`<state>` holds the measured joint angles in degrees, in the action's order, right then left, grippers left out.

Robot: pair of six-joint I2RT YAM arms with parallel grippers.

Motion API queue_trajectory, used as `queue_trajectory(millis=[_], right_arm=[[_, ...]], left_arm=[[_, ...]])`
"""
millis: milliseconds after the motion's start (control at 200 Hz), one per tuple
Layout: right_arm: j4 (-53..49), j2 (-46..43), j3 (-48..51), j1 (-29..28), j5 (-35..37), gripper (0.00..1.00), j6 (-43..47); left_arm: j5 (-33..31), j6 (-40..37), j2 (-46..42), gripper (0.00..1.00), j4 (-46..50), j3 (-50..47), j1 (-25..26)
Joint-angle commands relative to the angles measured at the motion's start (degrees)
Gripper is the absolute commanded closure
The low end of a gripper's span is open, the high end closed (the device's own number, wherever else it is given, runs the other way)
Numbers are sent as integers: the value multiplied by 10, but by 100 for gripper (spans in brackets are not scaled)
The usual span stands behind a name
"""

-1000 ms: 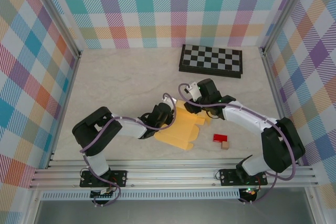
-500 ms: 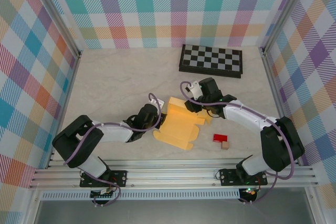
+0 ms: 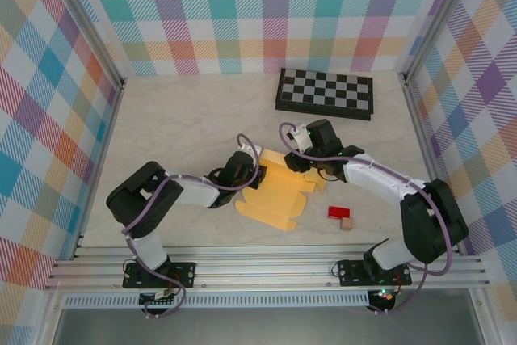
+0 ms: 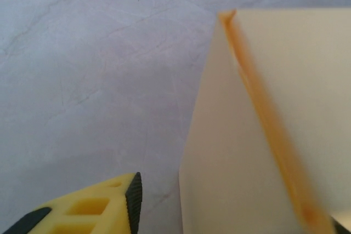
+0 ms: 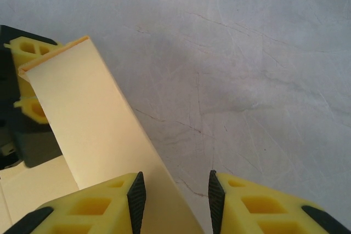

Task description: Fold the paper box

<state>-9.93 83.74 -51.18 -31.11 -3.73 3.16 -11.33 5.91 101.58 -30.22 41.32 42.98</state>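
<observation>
The paper box (image 3: 275, 195) is a yellow-orange die-cut sheet lying mid-table, with its far-left flap (image 3: 273, 164) lifted. My left gripper (image 3: 254, 174) is at that flap's left side. In the left wrist view the upright flap (image 4: 247, 135) stands between the open jaws (image 4: 236, 206), a gap away from the left fingertip (image 4: 133, 198). My right gripper (image 3: 292, 159) is at the sheet's far edge. In the right wrist view it (image 5: 173, 193) is open, the raised flap (image 5: 93, 130) running down beside its left fingertip (image 5: 136, 198).
A black-and-white checkerboard (image 3: 325, 93) lies at the back right. A small red block (image 3: 338, 212) and a tan block (image 3: 347, 224) sit right of the sheet. Plaid walls close in the table on three sides.
The left gripper drew back to the left half a second ago, then returned to the lifted flap. The right gripper has stayed at the sheet's far edge.
</observation>
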Motion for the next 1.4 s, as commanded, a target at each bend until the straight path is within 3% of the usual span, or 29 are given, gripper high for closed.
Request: queue_trajectory(millis=[0,220,350,505,735,1060,1165,1400], right_arm=[[-11,14,3,3,-8,62,-15],[0,13,9,3,-15,63,-30],[3,10,17,2,-7,64,-33],[3,9,23,3,2,64,-34],[5,17,21,2,3,64,-35],[3,23,14,2,-4,64,-39],[-1,20,15,2,-3,64,-38],[-6,19,16,2,-1,65,-35]], left_arm=[[-35,11,25,68,-7,24,-2],[-97,27,64,100,15,49,0],[-148,33,80,100,42,61,3],[-115,24,74,100,18,45,2],[-82,-10,5,60,5,13,3],[-126,-35,-7,57,-53,11,2],[-138,-41,14,64,-53,30,2],[-152,-40,37,92,-64,44,3]])
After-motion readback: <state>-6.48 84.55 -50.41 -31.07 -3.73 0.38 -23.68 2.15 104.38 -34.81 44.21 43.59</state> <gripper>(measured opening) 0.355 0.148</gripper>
